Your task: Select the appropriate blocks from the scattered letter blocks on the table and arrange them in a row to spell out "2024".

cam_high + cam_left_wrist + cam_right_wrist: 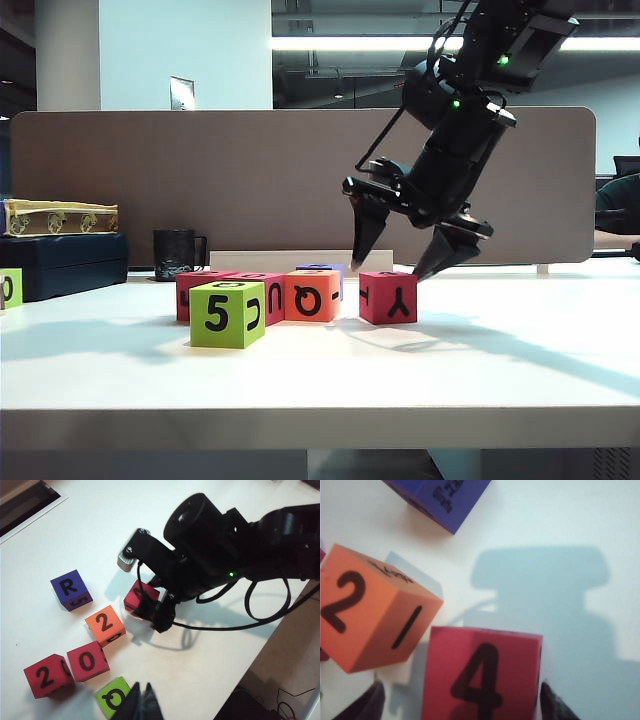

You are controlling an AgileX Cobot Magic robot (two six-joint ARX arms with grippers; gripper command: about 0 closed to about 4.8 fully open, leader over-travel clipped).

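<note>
Lime-green foam cube (227, 314) sits front-left before your row of matte square blocks: pink-red (46, 676), pink-red (88, 661), orange (105, 625), pink-red 4 block (482, 675). Right gripper (402, 250) hangs wide-jawed over the 4 block, not touching. Left gripper (141, 702), low in its wrist view, is closed and empty.

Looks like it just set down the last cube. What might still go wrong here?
The right gripper hangs open right over the 4 cube, fingertips close beside it; pulling away crooked might nudge it. That cube also sits apart from the orange 2 cube, so the row may read uneven. The left gripper, shut, hovers high over the table, well clear of the green cube.
</note>
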